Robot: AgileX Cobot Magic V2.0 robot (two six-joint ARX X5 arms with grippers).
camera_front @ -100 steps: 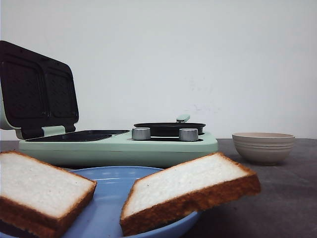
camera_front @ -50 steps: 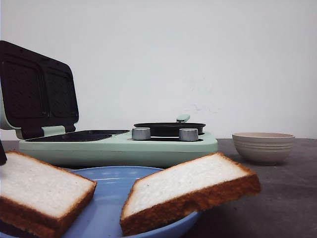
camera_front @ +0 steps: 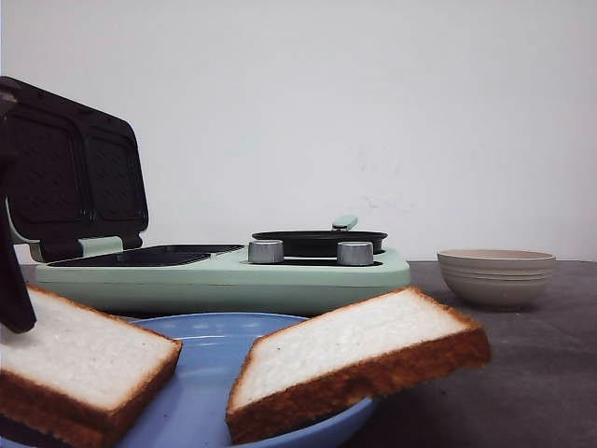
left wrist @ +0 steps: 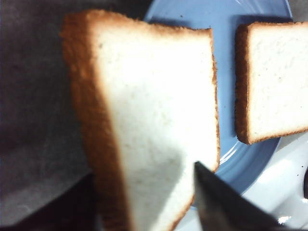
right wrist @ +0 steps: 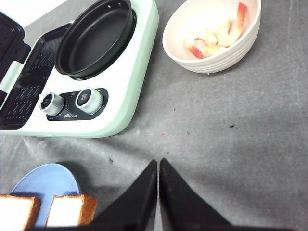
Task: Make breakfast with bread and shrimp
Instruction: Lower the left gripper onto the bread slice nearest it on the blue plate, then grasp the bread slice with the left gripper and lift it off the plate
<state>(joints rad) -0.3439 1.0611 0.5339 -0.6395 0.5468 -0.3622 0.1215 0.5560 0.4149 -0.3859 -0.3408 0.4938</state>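
A: Largest first?
B: Mint-green breakfast maker [camera_front: 224, 275], lid up; round blue plate [camera_front: 201, 350] bearing two thick white bread slices [camera_front: 359, 359].
A: Smaller?
B: Beige ribbed bowl [right wrist: 211, 36] holding pinkish shrimp pieces [right wrist: 216, 37].
A: Grippers?
B: Left gripper [left wrist: 144, 202] spread wide, straddling the left slice [left wrist: 154, 115]; grip uncertain. Right gripper [right wrist: 158, 192] pressed closed, empty.

Black, tapered gripper fingers, both arms.
Right gripper [right wrist: 158, 192]: two matte black wedge-shaped fingers narrowing to points. Left gripper [left wrist: 144, 202]: dark flat-sided fingers, blurred close up, finish possibly matte; one finger [camera_front: 13, 271] shows as a black blade.
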